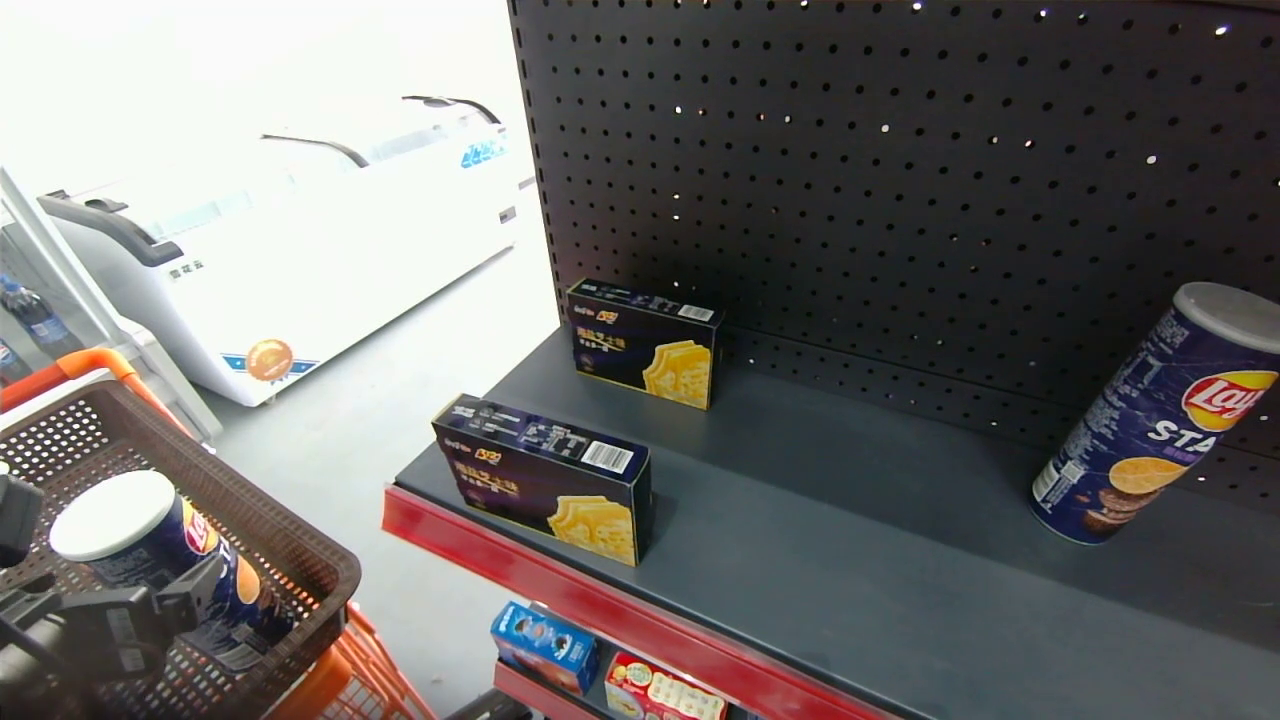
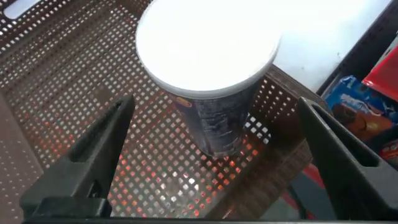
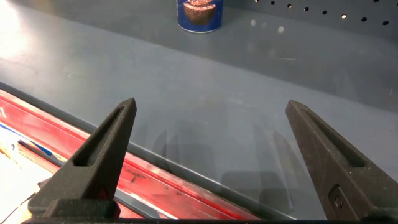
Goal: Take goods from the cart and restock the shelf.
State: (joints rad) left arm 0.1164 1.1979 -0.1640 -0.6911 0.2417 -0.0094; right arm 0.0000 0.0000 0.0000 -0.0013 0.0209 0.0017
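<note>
A chips can [image 1: 140,550] with a white lid stands upright in the brown cart basket [image 1: 300,560] at the lower left. My left gripper [image 1: 110,560] is open around the can's upper part, one finger on each side. Seen from the left wrist, the can [image 2: 211,74] sits between the spread fingers of that gripper [image 2: 216,104], apart from both. The dark grey shelf [image 1: 850,560] holds two dark blue cracker boxes [image 1: 545,480] [image 1: 645,342] and another chips can [image 1: 1160,420] at the right. My right gripper [image 3: 210,107] hangs open and empty over the shelf board [image 3: 261,81], with that can's base [image 3: 199,15] beyond it.
The shelf has a red front edge [image 1: 560,590] and a black pegboard back [image 1: 900,180]. On the lower shelf lie a blue cookie pack [image 1: 545,645] and a red box [image 1: 665,690]. A white chest freezer [image 1: 300,250] stands across the aisle. Bare shelf lies between boxes and can.
</note>
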